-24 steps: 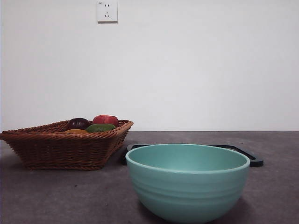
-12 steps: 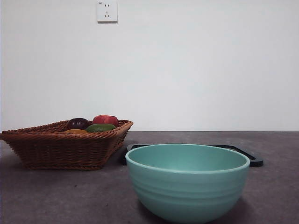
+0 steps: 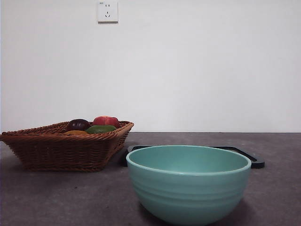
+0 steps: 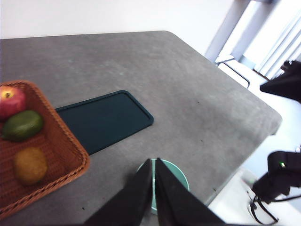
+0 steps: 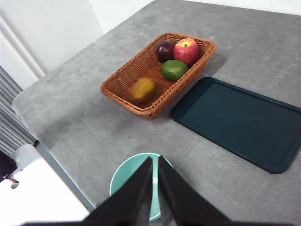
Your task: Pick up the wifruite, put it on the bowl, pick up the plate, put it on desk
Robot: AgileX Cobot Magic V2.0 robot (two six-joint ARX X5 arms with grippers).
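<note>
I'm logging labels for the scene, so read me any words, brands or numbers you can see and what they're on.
No readable text in any view.
Wall socket: a tiny mark at its top left corner, too small to read.
Bowl, basket, tray: no markings visible.

We see the left gripper [image 4: 154, 188] w/ two matte black jaws, long flat wedges tapering to thin tips, smooth faces, no markings or screws visible. Right gripper [image 5: 154, 188] looks the same: two matte black tapered jaws, plain, slightly blurred at the base. In left wrist view there's also other black robot hardware [image 4: 281, 175] at the edge: blocky dark housing w/ a small green light, thin black cable looped under it; details too blurred to tell
</note>
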